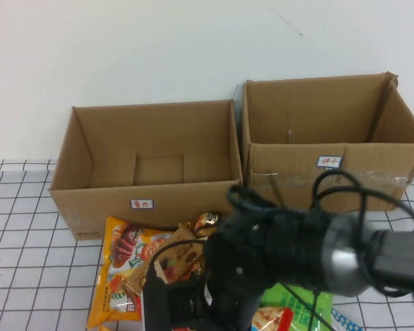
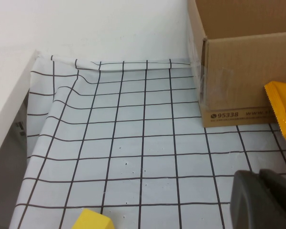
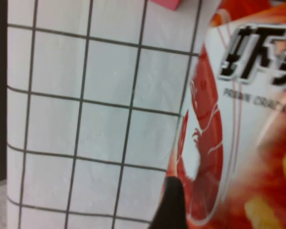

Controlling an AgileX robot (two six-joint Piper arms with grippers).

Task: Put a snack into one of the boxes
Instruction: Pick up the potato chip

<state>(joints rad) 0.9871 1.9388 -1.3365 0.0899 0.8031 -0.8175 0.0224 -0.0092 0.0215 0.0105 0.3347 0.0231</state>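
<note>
Two open cardboard boxes stand at the back, the left box (image 1: 90,200) and the right box (image 1: 372,165). A pile of snacks lies in front of the left box: an orange bag (image 1: 121,265), a brown pack (image 1: 183,258) and a gold-wrapped piece (image 1: 208,221). My right gripper (image 1: 210,307) is low over the pile, its arm reaching in from the right. The right part of its wrist view is taken up by a red and white shrimp cracker bag (image 3: 238,119), very close. My left gripper (image 2: 260,191) is shut and empty, well above the cloth left of the orange bag (image 2: 283,119).
A checked white cloth (image 1: 27,262) covers the table. A green packet (image 1: 300,303) lies at the front right. A yellow block (image 2: 93,220) sits near the left gripper. The table's left edge (image 2: 24,133) drops off. A wall stands behind the boxes.
</note>
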